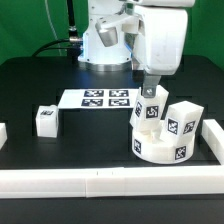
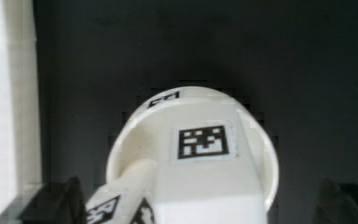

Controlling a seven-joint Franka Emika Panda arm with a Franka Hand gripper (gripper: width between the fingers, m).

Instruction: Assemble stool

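black table (image 1: 40, 85), seat (image 1: 160, 143) near the rail (image 1: 214, 135) with two legs up; gripper (image 1: 150, 93) spread wide, holding nothing, hangs right above the farther leg, directly below it, long axis upright.

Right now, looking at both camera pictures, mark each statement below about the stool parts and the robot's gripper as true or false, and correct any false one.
1. The gripper is open. True.
2. Every leg stands on the seat. False: one leg sits alone on the table, toward the exterior view's left.
3. The marker board lies flat behind the seat. True.
4. The seat is black. False: it is white.
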